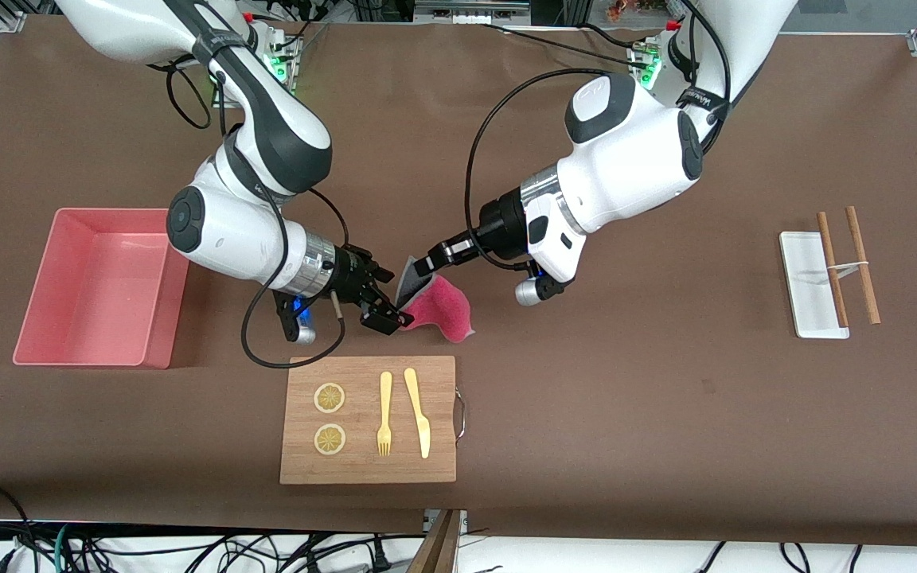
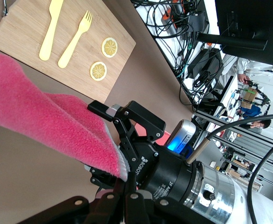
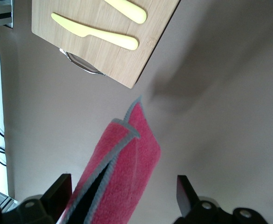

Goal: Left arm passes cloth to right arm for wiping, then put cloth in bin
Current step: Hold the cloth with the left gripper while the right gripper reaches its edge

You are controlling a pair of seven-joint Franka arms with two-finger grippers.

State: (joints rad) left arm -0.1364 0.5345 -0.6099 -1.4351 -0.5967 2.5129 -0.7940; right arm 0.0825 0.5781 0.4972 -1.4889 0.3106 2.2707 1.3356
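Hanging just beyond the bamboo board (image 1: pixel 368 419), the floppy crimson-pink terry cloth (image 1: pixel 441 310) is dangling from the clenched left gripper (image 1: pixel 429 265) while the right gripper's (image 1: pixel 385 301) spread fingers are straddling its lower end.

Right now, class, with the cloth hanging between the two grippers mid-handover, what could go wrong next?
1. The left gripper alone pinches the cloth; the right gripper stands open around it. Releasing early would likely drop it.
2. The cloth hangs just beyond the wooden board; a fall might disturb the fork and knife.
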